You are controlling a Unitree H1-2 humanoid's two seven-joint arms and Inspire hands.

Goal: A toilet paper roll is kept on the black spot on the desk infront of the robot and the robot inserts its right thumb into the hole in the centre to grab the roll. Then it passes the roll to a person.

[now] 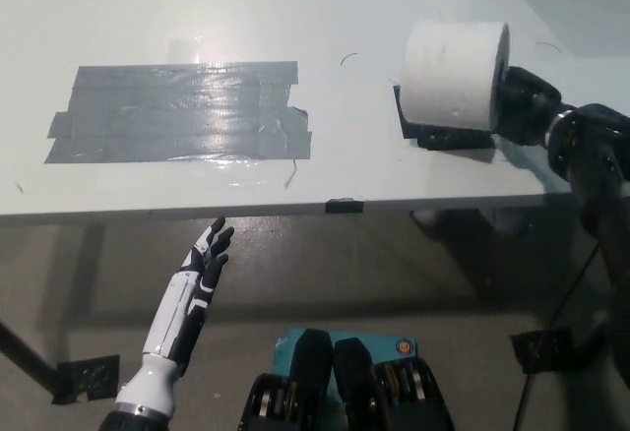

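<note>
Toilet paper roll (456,75), turned on its side and lifted above the black spot (433,134) on the desk (295,18), gripped at its right end by the black right hand (524,104). For a sound handover, keep the grip firm and raise it steadily outward. White left hand (209,254) rests open below the desk edge.

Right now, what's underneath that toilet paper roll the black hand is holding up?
A black spot on the white desk shows beneath the lifted toilet paper roll. The right hand grips the roll; the roll hides the spot's far part.
</note>
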